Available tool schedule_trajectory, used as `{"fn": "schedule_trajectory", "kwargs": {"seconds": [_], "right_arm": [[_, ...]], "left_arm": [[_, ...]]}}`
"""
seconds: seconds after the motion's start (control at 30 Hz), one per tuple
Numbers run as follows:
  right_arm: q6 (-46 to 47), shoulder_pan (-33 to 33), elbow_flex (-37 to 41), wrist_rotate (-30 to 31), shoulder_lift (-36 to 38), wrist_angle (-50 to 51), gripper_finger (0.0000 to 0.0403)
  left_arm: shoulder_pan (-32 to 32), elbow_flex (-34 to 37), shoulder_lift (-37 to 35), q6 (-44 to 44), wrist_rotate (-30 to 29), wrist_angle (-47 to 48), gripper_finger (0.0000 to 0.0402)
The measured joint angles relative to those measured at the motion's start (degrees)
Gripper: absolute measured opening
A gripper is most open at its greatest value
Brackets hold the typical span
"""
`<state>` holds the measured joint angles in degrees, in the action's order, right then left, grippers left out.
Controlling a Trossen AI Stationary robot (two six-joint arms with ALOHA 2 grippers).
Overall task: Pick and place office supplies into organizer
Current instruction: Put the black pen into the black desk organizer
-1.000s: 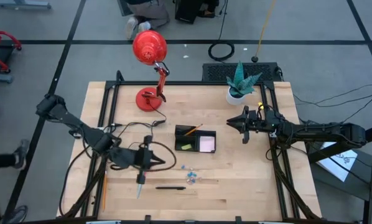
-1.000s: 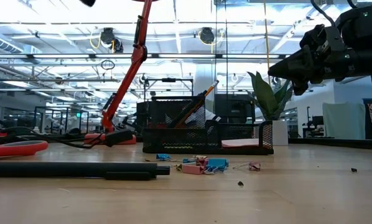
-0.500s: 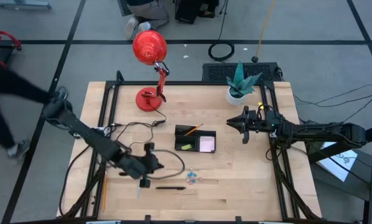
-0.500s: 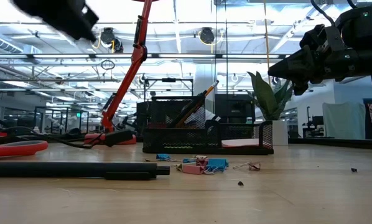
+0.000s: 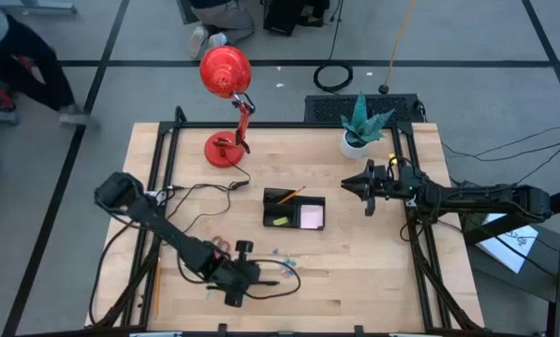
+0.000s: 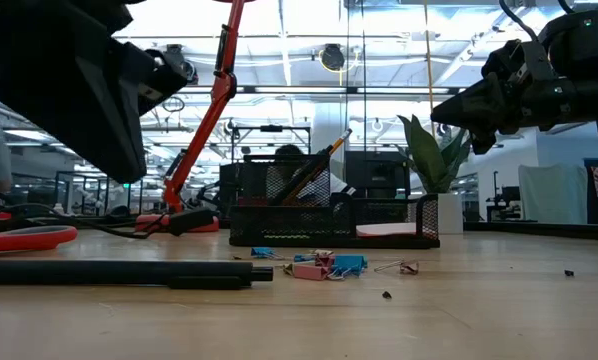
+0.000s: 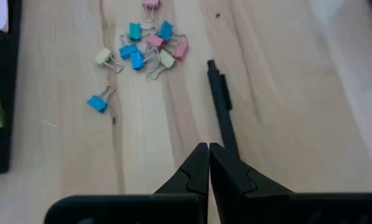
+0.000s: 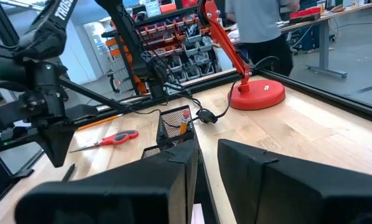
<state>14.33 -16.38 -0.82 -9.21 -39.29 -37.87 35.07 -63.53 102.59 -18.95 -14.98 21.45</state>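
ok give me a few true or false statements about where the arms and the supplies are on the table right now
1. The left gripper hovers over the black pen with its fingers together. True.
2. The black pen is already in the organizer. False: it lies on the table near the binder clips.
3. The right gripper is beside the organizer, holding nothing. True.
4. The binder clips sit inside a compartment. False: they are scattered on the bare wood.
5. An orange pencil leans in the organizer. True.
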Motion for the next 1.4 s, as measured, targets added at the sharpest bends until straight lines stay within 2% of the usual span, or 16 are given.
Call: {"fn": "schedule_trajectory", "kwargs": {"seconds": [0.13,0.27,0.73,0.83,0.93,1.17,1.4], "right_arm": [[-0.1,0.0,0.0,0.0,0.0,0.0,0.0059],[-0.4,0.0,0.0,0.0,0.0,-0.1,0.0059],[-0.4,0.0,0.0,0.0,0.0,0.0,0.0059],[-0.4,0.0,0.0,0.0,0.0,0.0,0.0059],[-0.4,0.0,0.0,0.0,0.0,0.0,0.0059],[-0.4,0.0,0.0,0.0,0.0,0.0,0.0059],[-0.4,0.0,0.0,0.0,0.0,0.1,0.0059]], "left_arm": [[0.0,-3.7,2.2,1.2,0.2,4.2,0.0022],[0.0,-4.8,2.9,2.6,0.6,3.7,0.0032],[0.5,-4.5,2.9,-4.1,3.7,2.0,0.0170],[0.5,-4.5,2.9,-5.4,1.4,2.7,0.0187],[0.2,-4.5,2.9,-6.7,0.0,2.7,0.0194],[0.3,-4.4,6.2,-8.6,5.6,1.3,0.0195],[0.1,-4.8,10.1,-12.6,5.7,3.6,0.0195]]}}
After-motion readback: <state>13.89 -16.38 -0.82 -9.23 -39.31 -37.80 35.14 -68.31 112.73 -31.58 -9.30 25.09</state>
